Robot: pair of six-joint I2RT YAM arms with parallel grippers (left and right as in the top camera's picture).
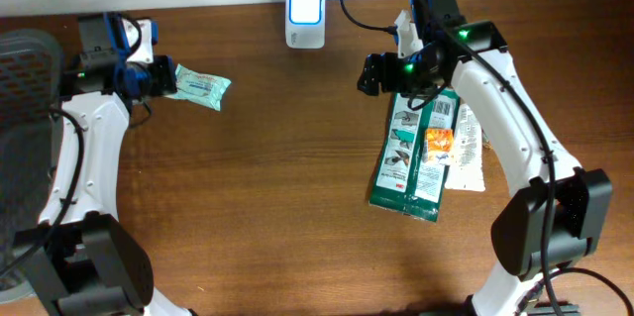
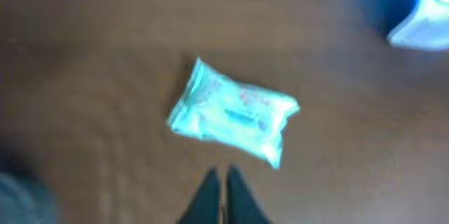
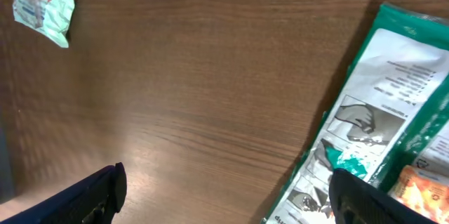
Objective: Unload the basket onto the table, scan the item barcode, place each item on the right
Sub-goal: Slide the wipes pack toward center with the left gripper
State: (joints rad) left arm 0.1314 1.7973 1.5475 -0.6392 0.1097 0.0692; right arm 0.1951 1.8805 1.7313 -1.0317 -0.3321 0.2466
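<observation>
Overhead view: a white scanner (image 1: pixel 304 16), face lit blue, stands at the far edge of the worktop (image 1: pixel 277 177). The left tool (image 1: pixel 166 78) sits just beside a pale teal packet (image 1: pixel 203 86), with bare wood between packet and scanner. The right tool (image 1: pixel 370 72) hangs near the top of a green-and-white package (image 1: pixel 408 162), which lies flat over a white sachet (image 1: pixel 468 153).

Left wrist view: the fingers (image 2: pixel 210 199) are clenched together on nothing. The packet lies just ahead, apart from the tips.

Right wrist view: the tool is released and spread wide over bare wood, with the package at right.
</observation>
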